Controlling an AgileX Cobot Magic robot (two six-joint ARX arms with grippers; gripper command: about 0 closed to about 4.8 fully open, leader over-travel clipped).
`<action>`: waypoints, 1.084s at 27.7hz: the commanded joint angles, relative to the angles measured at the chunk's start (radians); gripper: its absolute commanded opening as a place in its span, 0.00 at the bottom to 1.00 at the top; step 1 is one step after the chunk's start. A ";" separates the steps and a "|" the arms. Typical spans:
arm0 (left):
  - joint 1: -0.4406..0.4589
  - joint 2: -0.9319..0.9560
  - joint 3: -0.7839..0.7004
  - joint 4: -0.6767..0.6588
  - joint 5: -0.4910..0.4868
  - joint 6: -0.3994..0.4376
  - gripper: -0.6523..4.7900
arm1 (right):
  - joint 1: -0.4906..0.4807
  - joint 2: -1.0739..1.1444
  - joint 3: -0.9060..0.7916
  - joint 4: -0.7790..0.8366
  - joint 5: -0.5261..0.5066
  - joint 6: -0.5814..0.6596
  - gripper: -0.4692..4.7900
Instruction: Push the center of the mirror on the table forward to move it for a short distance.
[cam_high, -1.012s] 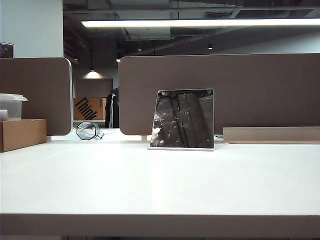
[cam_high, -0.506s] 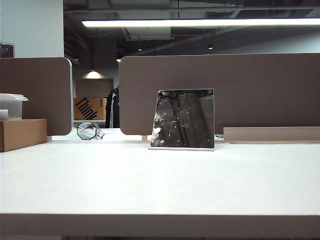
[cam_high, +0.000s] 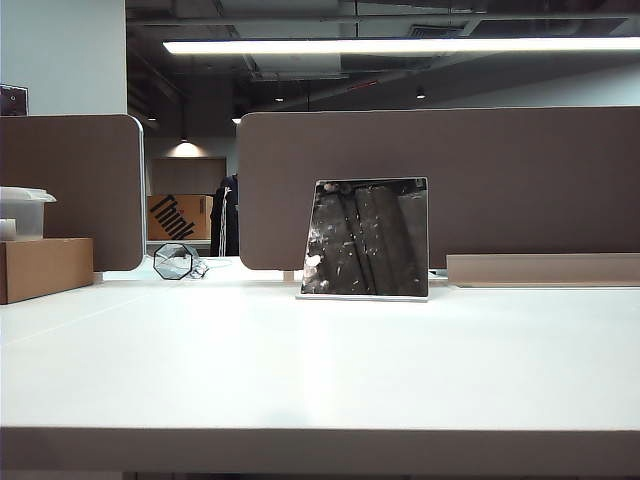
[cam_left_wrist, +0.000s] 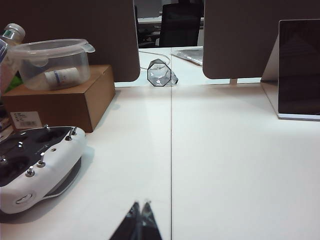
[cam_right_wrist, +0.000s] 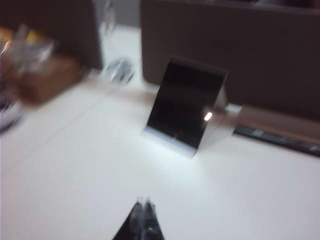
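Observation:
The mirror (cam_high: 366, 238) stands tilted on its thin white base at the far middle of the white table (cam_high: 320, 370), just before the brown partition. The left wrist view catches its dark face (cam_left_wrist: 299, 67) at the edge of the picture. The blurred right wrist view has the mirror (cam_right_wrist: 184, 104) ahead of my right gripper (cam_right_wrist: 144, 201), which is shut with nothing in it and well short of the mirror. My left gripper (cam_left_wrist: 140, 205) is shut and empty too, low over the table off to the mirror's left. Neither gripper shows in the exterior view.
A cardboard box (cam_left_wrist: 65, 97) carrying a clear plastic tub (cam_left_wrist: 50, 62) sits at the table's left. A white remote controller (cam_left_wrist: 35, 160) lies near my left gripper. A small octagonal glassy object (cam_high: 173, 261) rests by the gap between the brown partition panels (cam_high: 440, 180).
The exterior view shows no real movement; the mirror stays where it was. The right wrist view is motion-blurred now.

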 joint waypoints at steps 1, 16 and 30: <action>-0.001 0.001 -0.001 0.010 0.004 0.000 0.11 | -0.188 -0.047 -0.270 0.447 -0.150 -0.010 0.08; -0.001 0.001 -0.001 0.010 0.004 0.000 0.11 | -0.646 -0.279 -0.858 0.837 -0.546 0.019 0.08; -0.001 0.001 -0.001 0.010 0.004 0.000 0.11 | -0.712 -0.414 -1.076 0.938 -0.459 0.024 0.08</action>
